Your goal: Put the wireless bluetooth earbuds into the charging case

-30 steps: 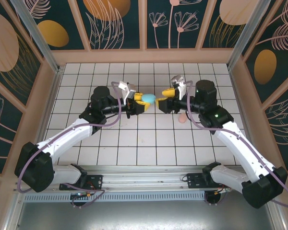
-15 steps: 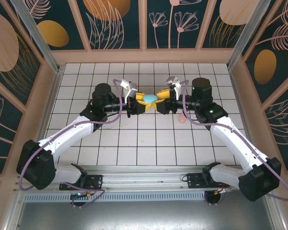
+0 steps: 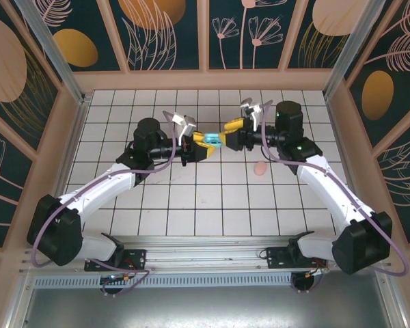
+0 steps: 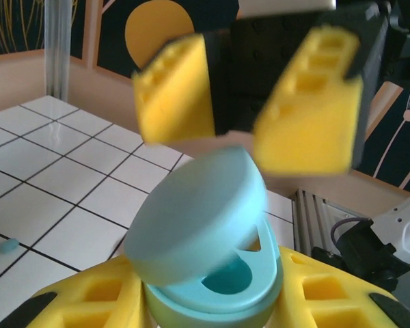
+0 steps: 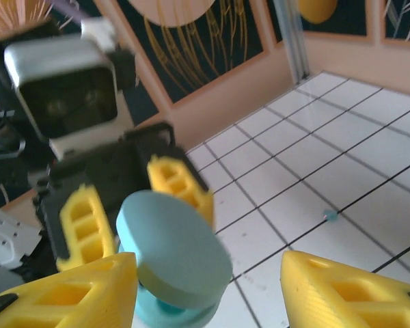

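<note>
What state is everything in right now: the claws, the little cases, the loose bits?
teal case: held in the air, lid partly raised.
left gripper: shut on the teal case.
right gripper: open, fingers apart by the lid.
teal earbud: loose on the tiled table.
pink case: lying on the tiled table, lid unclear.
</note>
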